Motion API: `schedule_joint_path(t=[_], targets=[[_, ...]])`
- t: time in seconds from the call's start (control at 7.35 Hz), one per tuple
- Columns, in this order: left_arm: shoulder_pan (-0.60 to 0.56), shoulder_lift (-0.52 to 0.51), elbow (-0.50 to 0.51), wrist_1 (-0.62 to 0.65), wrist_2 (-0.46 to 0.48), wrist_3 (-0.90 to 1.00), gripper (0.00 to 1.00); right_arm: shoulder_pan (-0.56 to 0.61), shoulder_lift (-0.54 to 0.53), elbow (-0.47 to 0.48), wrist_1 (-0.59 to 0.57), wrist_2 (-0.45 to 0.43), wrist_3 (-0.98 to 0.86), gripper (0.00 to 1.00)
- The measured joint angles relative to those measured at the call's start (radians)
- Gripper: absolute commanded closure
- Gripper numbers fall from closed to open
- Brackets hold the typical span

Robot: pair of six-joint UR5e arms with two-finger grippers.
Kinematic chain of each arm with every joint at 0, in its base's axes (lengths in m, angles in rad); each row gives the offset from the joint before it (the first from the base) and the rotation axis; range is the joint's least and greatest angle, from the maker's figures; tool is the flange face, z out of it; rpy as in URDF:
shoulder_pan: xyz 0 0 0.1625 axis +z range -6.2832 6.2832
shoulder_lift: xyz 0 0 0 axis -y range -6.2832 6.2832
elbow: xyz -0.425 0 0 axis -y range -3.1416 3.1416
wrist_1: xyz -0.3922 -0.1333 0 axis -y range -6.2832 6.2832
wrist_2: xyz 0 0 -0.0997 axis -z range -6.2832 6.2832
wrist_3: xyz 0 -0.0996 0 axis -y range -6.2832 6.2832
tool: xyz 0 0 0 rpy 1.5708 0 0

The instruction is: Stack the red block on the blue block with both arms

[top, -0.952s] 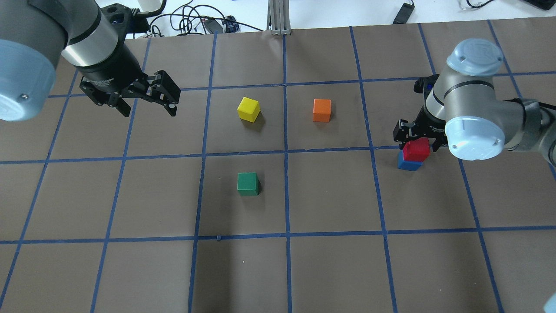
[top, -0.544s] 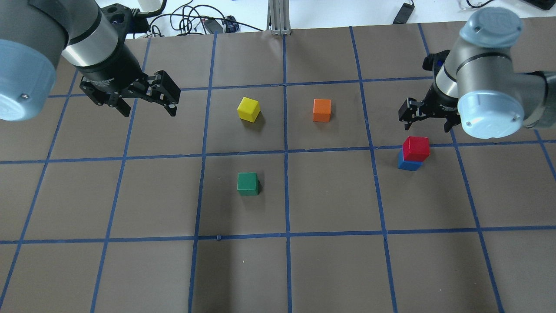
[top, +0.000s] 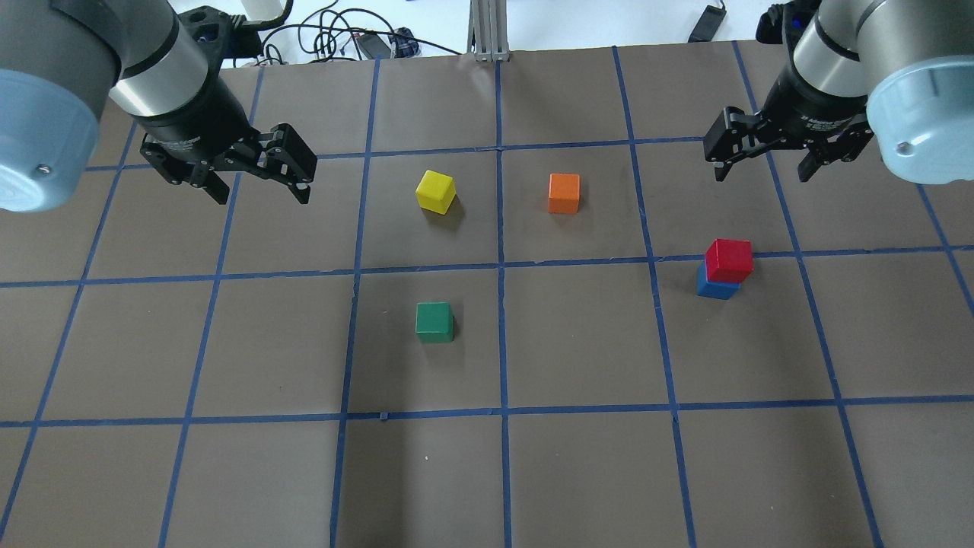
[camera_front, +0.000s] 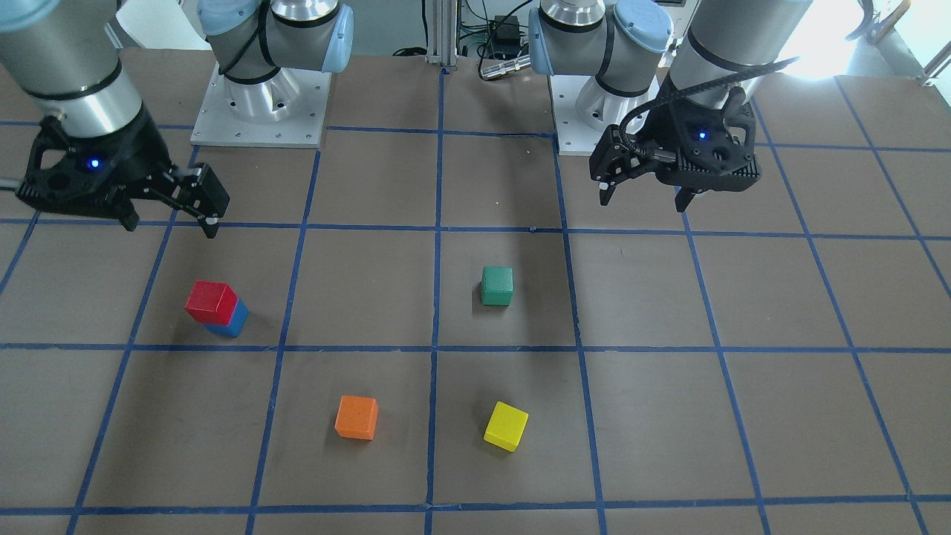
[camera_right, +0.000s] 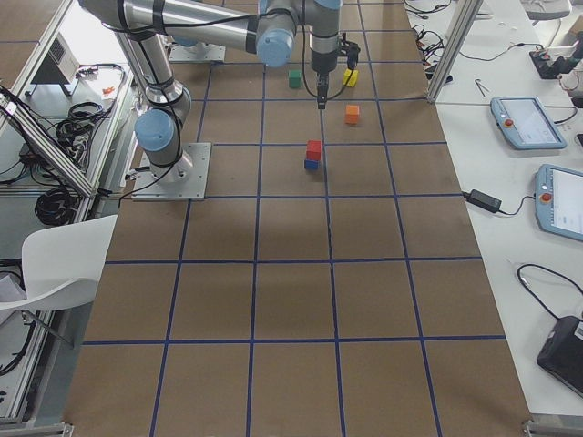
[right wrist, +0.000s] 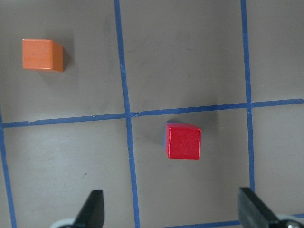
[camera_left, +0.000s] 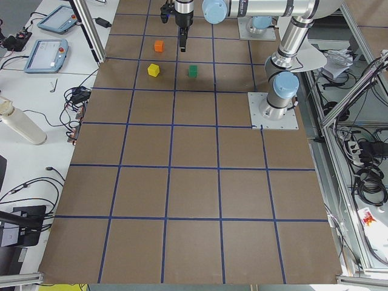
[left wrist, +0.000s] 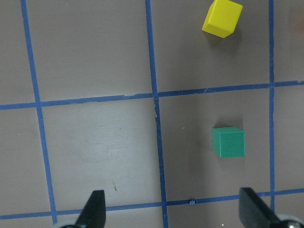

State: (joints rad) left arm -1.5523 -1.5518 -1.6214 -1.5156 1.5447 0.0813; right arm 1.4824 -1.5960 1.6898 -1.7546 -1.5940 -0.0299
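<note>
Red block (top: 729, 259) sits on top of the blue block (top: 715, 289), slightly offset, on my right side of the brown table (top: 578, 342). My right gripper (top: 762, 175) hangs above the table beyond the stack, apart from it, jaws spread wide and released. My left gripper (top: 261, 196) is likewise spread and empty, hovering high above the left side of the table, well apart from the stack.

red block (top: 728, 259): red
blue block (top: 715, 290): blue
green cube (top: 434, 321): green
orange cube (top: 564, 192): orange
yellow cube (top: 435, 190): yellow
table (top: 578, 342): brown, blue grid lines
</note>
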Motion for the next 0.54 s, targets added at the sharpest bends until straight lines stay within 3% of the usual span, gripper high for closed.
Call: schedule_joint_path(t=[0.27,0.54], targets=[[-0.001,0.001,0.001,0.000,0.000,0.000,0.00,0.029,-0.027,-0.008,0.032,0.010,0.010,0.00],[-0.002,-0.001,0.004,0.000,0.004,0.000,0.00,0.034,0.015,-0.055,0.063,0.028,0.030,0.00]])
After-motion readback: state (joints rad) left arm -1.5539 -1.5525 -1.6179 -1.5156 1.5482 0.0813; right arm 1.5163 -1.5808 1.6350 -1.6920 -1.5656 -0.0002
